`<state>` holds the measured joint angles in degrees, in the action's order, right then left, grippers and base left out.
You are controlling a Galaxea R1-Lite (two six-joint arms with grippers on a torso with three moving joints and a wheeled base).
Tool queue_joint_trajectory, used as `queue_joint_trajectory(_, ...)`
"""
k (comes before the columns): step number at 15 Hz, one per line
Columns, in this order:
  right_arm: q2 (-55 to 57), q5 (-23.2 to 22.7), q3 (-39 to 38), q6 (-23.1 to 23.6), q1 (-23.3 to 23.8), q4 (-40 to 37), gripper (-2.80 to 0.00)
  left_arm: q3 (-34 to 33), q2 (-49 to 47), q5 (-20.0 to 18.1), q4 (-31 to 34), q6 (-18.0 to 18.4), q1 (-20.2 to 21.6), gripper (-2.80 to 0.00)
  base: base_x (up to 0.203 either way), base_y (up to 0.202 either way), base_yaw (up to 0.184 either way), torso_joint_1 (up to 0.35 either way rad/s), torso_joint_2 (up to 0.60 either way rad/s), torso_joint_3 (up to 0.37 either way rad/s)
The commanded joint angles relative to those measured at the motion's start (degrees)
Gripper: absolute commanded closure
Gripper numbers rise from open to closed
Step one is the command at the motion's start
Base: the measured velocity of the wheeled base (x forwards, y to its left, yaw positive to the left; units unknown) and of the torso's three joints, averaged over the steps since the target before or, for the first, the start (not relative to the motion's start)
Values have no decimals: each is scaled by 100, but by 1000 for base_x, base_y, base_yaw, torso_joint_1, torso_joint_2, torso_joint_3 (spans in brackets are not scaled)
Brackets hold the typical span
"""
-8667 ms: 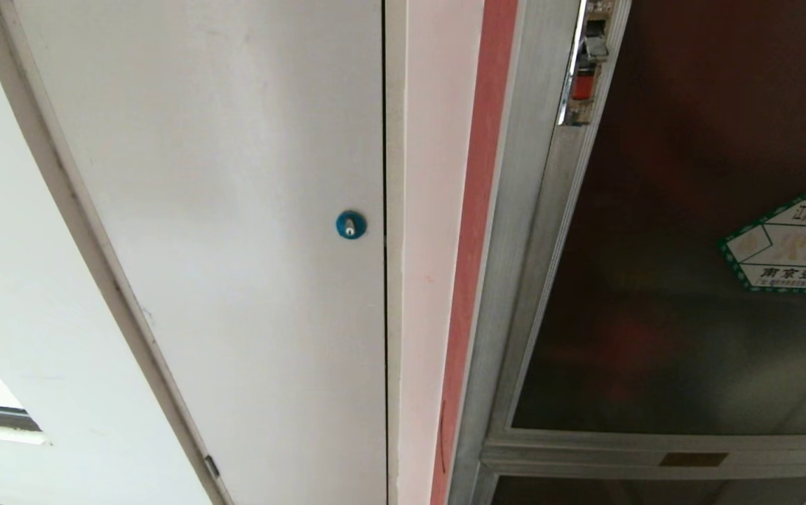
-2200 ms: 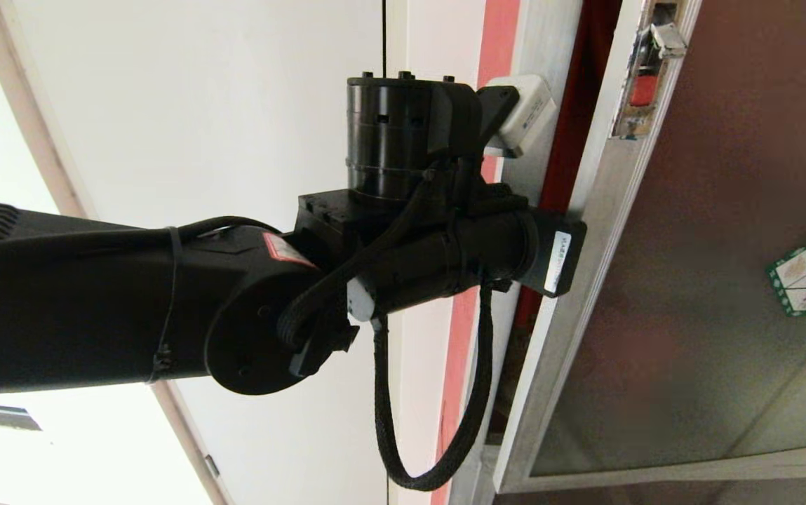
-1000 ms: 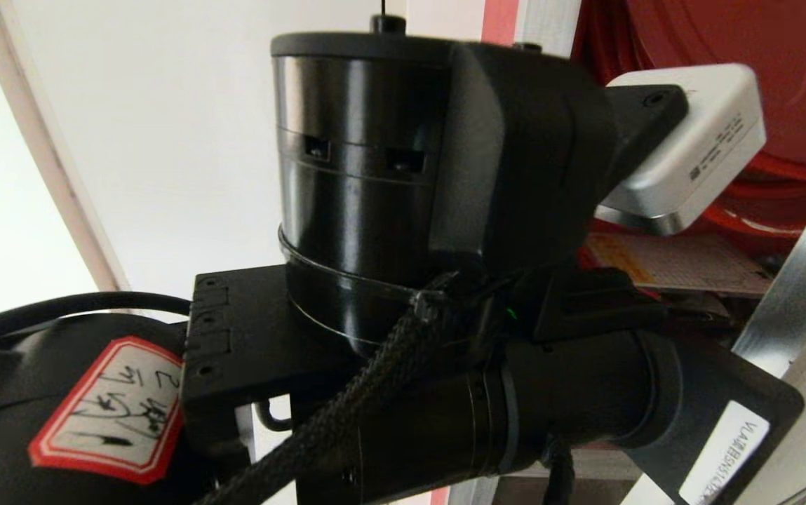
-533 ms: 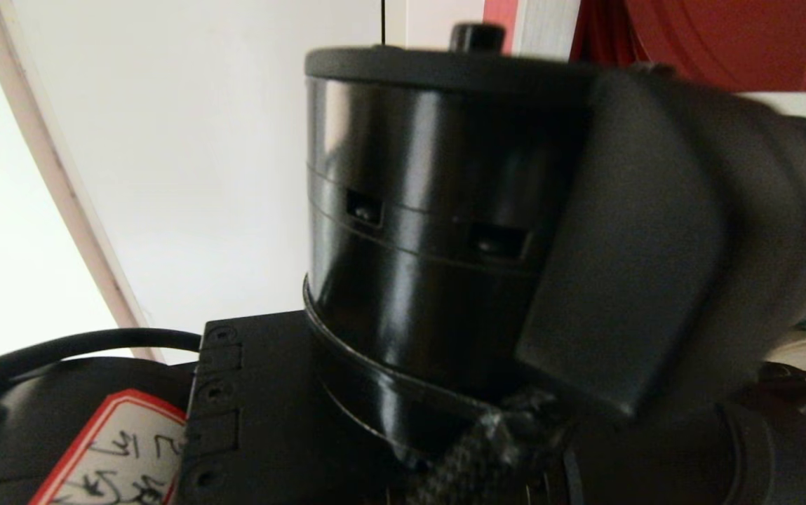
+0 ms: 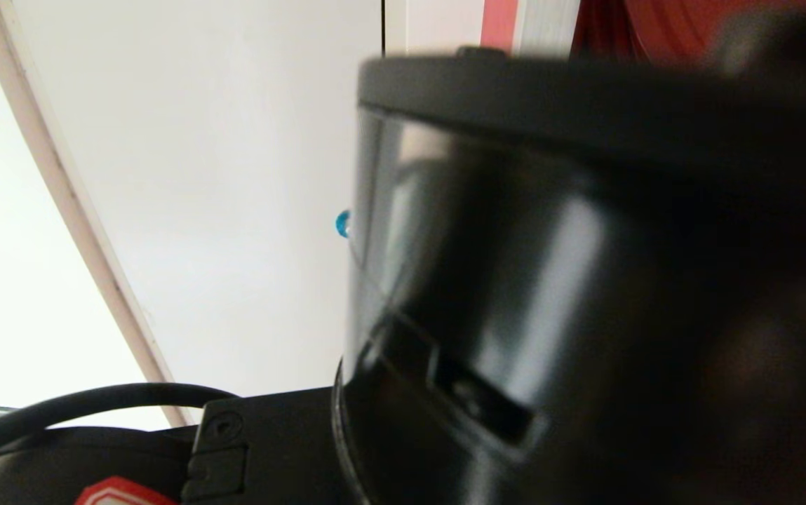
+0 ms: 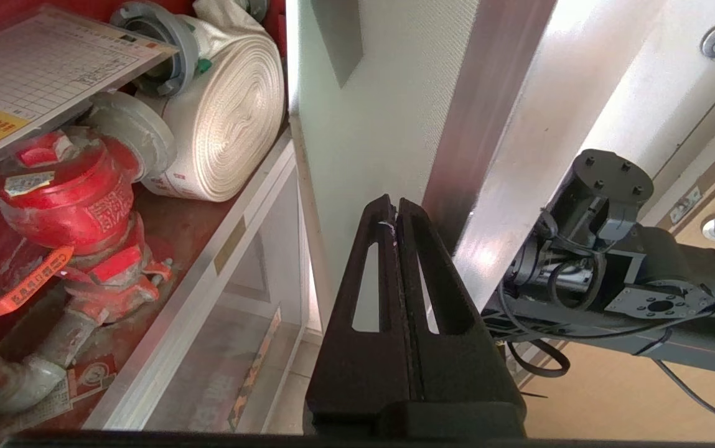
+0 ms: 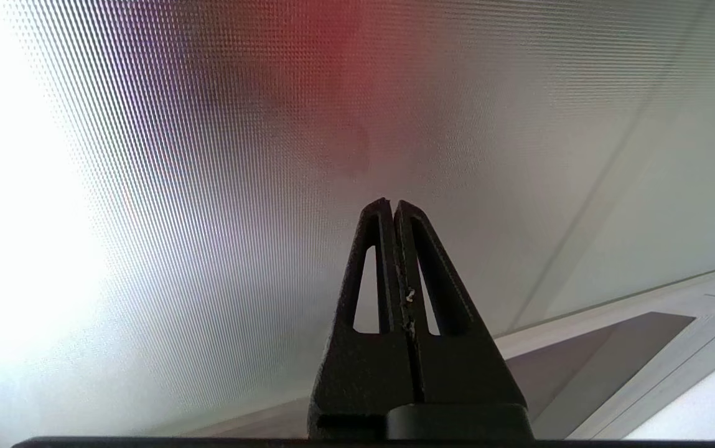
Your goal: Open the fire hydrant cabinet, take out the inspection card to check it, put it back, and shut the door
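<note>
The fire hydrant cabinet (image 6: 233, 230) stands open, and its red inside (image 5: 627, 28) shows above my left arm (image 5: 585, 280). The inspection card (image 6: 33, 74), a white grid sheet with a yellow band, leans inside over the red hydrant valve (image 6: 71, 199). The door (image 6: 388, 81) is swung out, its pale inner face and silver frame edge (image 6: 506, 124) turned to me. My left gripper (image 6: 394, 204) is shut and empty, its tips close to the door's inner face beside that edge. My right gripper (image 7: 392, 204) is shut, empty and parked close to a dotted glass panel (image 7: 270, 124).
A rolled white hose (image 6: 233, 118) lies beside the valve. The white door (image 5: 199, 175) with its blue lock (image 5: 341, 224) is left of the cabinet. My left arm's black joint fills the right of the head view. My right arm (image 6: 643, 280) hangs beyond the open door.
The left arm's joint has swung right and closer to the head camera, now hiding the cabinet opening and the card there. The door has opened wider than two seconds ago.
</note>
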<state>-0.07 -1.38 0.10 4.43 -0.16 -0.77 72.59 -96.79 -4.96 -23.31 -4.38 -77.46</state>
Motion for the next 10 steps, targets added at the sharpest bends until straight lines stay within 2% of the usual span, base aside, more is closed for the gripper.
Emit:
queue_joint_trajectory(1, -10, -3, -1, 6, -2, -2, 0, 0, -6, 21, -16, -2, -32, 0, 0, 0, 0, 0, 0, 0)
queue_joint_trajectory(3, -10, -3, -1, 6, -2, -2, 0, -111, 17, 153, -16, 3, 76, 0, 0, 0, 0, 0, 0, 0)
queue_joint_trajectory(6, -10, -3, -1, 6, -2, -2, 0, -468, 333, 501, -20, 25, 871, 0, 0, 0, 0, 0, 0, 0)
queue_joint_trajectory(10, -10, -3, -1, 6, -2, -2, 0, -853, 1025, 517, -19, -256, 2827, 0, 0, 0, 0, 0, 0, 0)
